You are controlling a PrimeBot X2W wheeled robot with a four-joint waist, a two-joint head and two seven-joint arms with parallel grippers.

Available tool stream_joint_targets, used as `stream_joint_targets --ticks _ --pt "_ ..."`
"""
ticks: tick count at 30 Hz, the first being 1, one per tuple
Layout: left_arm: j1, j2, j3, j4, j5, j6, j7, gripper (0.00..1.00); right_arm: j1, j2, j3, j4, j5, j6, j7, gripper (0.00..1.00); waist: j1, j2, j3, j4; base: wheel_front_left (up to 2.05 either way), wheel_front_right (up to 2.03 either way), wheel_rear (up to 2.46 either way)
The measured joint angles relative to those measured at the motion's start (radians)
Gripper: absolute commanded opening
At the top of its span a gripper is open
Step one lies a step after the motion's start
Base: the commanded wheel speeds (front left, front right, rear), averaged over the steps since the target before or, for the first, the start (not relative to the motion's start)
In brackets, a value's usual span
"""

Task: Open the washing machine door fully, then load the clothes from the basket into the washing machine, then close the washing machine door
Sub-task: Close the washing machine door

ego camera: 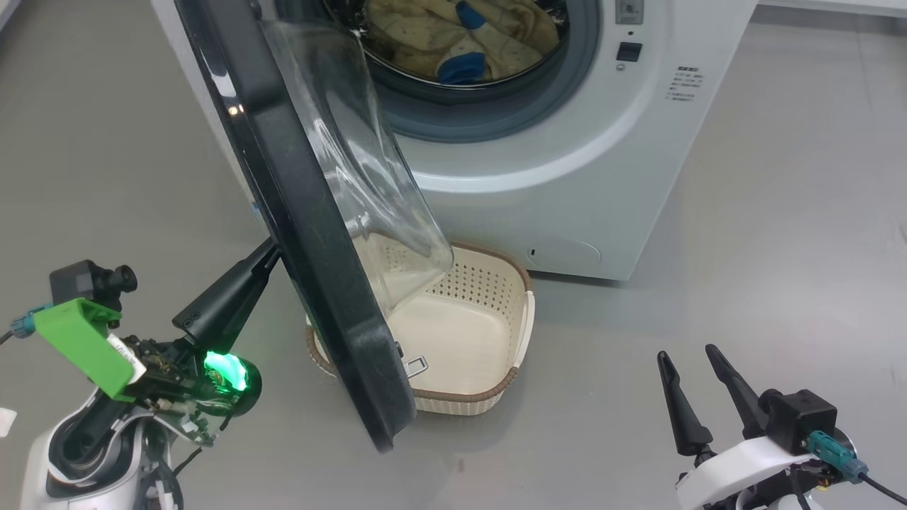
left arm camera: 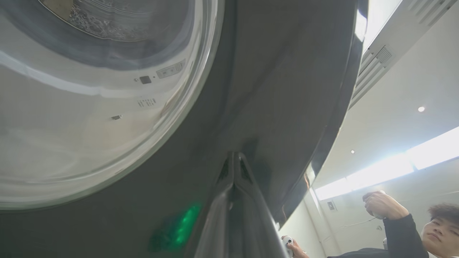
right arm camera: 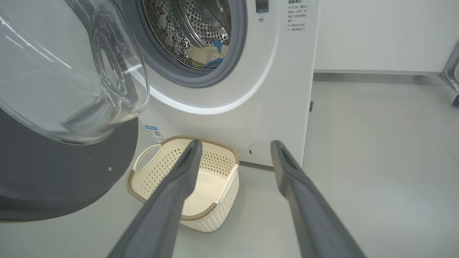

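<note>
- The left claw, fingers pressed together, sets its tips against the black outer rim of the washing machine door. It works as a blunt pusher, probably to swing the door shut.
- Beyond the door from that claw, the clothes lie in the washing machine drum. The basket sits empty under the door's lower edge.
- The right claw is spread, holding nothing, well clear of the door's swing.
</note>
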Motion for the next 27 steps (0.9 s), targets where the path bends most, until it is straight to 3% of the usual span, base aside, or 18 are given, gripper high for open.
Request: stream_joint_targets --ticks 13,27 --pt "-0.07 0.005 -0.054 -0.002 0.026 0.0 -0.089 0.0 -0.002 0.006 0.007 -0.001 0.0 0.0 0.0 1.0 0.0 0.0 0.012 -0.126 0.0 0.0 0.0" --pt "-0.179 0.005 -0.141 0.116 0.077 -0.004 -0.23 0.0 -0.026 0.011 -0.007 -0.006 0.0 0.0 0.0 1.0 0.0 0.0 0.046 -0.221 0.0 0.0 0.0"
